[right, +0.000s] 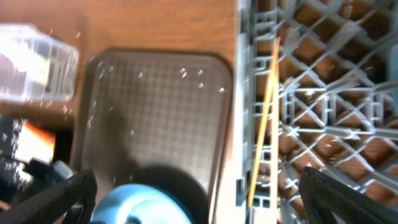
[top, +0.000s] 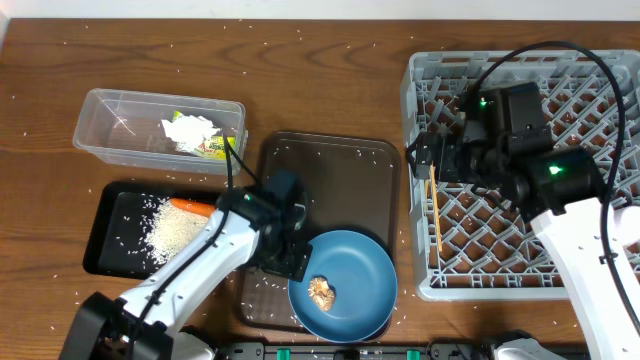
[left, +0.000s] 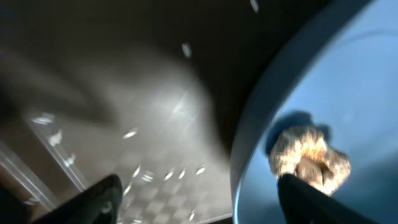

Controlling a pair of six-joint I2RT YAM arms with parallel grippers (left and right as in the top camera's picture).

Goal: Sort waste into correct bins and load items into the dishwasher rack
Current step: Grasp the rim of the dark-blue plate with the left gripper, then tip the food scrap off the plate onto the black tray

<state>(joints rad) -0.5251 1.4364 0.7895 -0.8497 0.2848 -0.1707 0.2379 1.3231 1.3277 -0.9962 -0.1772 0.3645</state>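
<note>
A blue plate (top: pixel 342 285) lies at the front edge of the brown serving tray, with a brown food lump (top: pixel 321 291) on it. My left gripper (top: pixel 290 255) is open and straddles the plate's left rim. In the left wrist view one finger (left: pixel 102 196) is over the tray. The other finger (left: pixel 305 199) is over the plate (left: pixel 348 81), next to the lump (left: pixel 309 157). My right gripper (top: pixel 425 160) hangs open and empty over the left wall of the grey dishwasher rack (top: pixel 520 160). The clear tub (top: pixel 160 125) holds crumpled paper and a wrapper. The black tray (top: pixel 110 230) holds rice and a carrot (top: pixel 190 206).
The brown serving tray (top: pixel 330 180) lies between the bins and the rack. Yellow chopsticks (top: pixel 435 210) lie inside the rack along its left wall, also in the right wrist view as chopsticks (right: pixel 264 124). Rice grains are scattered over the wooden table.
</note>
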